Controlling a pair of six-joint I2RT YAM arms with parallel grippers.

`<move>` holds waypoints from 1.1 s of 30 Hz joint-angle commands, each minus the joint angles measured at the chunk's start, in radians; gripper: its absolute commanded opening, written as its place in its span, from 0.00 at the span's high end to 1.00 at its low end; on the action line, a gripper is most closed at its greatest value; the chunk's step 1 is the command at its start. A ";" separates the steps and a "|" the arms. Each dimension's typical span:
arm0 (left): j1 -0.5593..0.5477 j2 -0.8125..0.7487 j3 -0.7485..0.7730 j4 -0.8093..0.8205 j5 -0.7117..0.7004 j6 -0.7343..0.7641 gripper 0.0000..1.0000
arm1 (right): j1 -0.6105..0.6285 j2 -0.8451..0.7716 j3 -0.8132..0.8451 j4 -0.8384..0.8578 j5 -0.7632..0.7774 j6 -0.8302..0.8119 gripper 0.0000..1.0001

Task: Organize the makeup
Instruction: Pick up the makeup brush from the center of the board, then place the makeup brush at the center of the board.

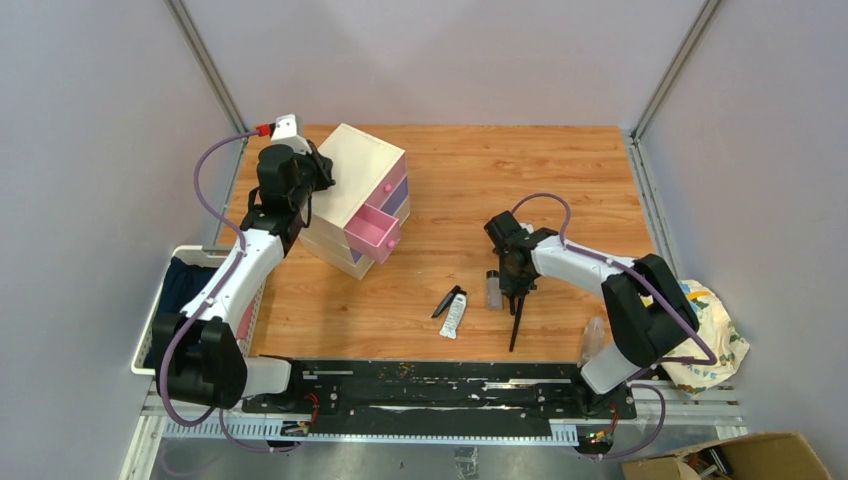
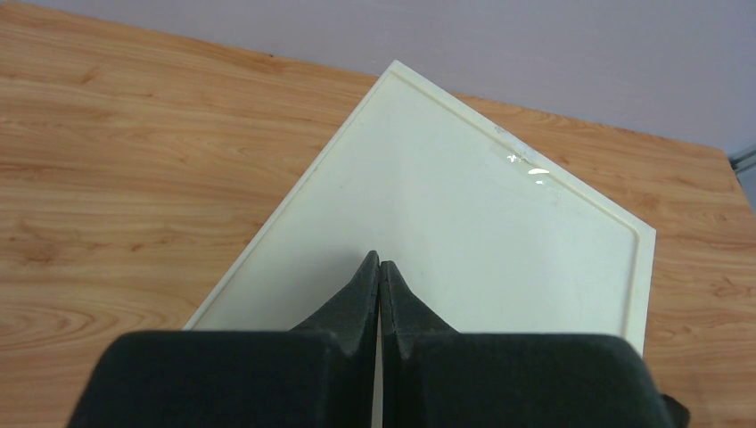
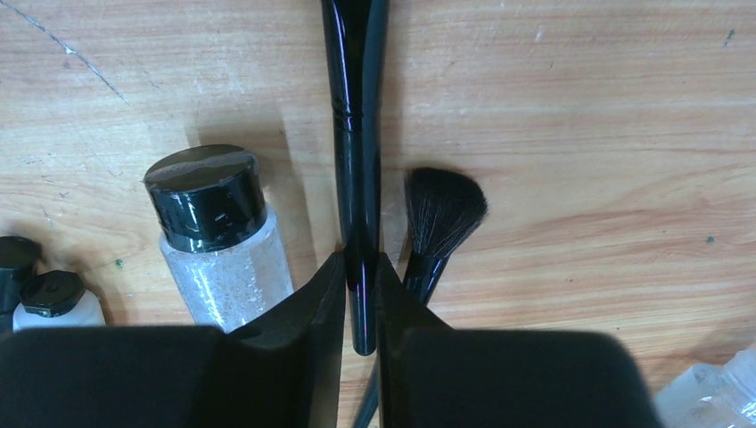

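At the left edge of the top view a basket [image 1: 150, 335] sits beside the desk [image 1: 480, 170]. In the upper left, the left pincer [image 2: 379, 265] is fully closed and holds nothing, poised over the box [image 2: 464, 214] lid. A pink drawer [image 1: 372, 232] stands pulled out. Low in the centre lies the tube [image 1: 455, 316], apart from the box. Just right of it stands a clear bottle [image 3: 218, 241]. The right pincer [image 3: 359, 265] is narrowed onto a black brush [image 3: 357, 125] handle, apparently pinching it from both sides. A second brush [image 3: 441, 209] lies just beside it on the right.
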 commanded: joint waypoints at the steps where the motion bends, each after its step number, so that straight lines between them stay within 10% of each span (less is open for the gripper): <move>1: -0.010 0.006 -0.034 -0.077 0.019 0.005 1.00 | -0.015 0.005 -0.038 -0.002 -0.005 0.015 0.89; 12: -0.010 0.002 -0.033 -0.079 0.017 0.004 1.00 | -0.014 -0.217 0.150 -0.068 -0.130 -0.099 1.00; 20: -0.010 -0.005 -0.022 -0.084 0.016 0.003 1.00 | -0.015 -0.321 0.355 -0.016 -0.650 -0.058 1.00; 27: -0.010 -0.011 -0.010 -0.099 0.010 -0.004 1.00 | 0.004 -0.313 0.266 0.463 -1.063 0.369 1.00; 33: -0.010 -0.022 0.001 -0.100 0.003 -0.007 1.00 | 0.101 -0.287 0.125 0.866 -1.106 0.686 1.00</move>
